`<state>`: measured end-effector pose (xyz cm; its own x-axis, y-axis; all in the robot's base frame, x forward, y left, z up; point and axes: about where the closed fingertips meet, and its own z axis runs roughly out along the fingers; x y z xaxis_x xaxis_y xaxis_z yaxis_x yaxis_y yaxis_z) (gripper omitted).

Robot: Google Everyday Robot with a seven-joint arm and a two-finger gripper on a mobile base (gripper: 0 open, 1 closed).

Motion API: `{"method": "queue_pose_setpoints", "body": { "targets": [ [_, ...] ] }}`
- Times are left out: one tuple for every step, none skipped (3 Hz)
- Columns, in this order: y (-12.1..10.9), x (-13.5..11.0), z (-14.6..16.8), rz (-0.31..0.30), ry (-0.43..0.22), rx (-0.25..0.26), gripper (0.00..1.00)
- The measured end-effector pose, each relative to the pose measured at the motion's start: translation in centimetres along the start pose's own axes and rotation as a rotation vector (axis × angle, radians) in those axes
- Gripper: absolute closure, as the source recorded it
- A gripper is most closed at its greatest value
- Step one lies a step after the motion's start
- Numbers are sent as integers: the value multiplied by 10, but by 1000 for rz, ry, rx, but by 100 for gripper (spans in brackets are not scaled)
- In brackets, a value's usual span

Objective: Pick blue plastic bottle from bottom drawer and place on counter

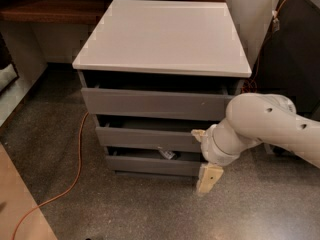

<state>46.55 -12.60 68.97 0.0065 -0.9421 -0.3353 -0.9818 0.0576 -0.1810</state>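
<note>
Low at the right front corner of the bottom drawer (150, 165) hangs the gripper (207, 171) — open — likely staged to reach the blue plastic bottle (167, 154) lying inside; bench (165, 39) waits above.

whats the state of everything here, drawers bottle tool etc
top drawer: ajar
middle drawer: ajar
bottom drawer: ajar, bottle inside
blue plastic bottle: in the bottom drawer, mostly hidden, not gripped
counter: bottle not on it yet
tool: open, holding nothing, at the bottom drawer's right end
orange cable: lying loose on the floor
</note>
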Motion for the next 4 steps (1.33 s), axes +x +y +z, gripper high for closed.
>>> {"method": "queue_pose_setpoints", "body": {
  "targets": [
    [-4, 6, 31, 6, -35, 6, 0],
    [-18, 19, 67, -14, -95, -1, 0],
    [-33, 30, 90, -49, -137, -14, 0],
    [-44, 38, 121, -60, -151, -48, 0]
  ]
}}
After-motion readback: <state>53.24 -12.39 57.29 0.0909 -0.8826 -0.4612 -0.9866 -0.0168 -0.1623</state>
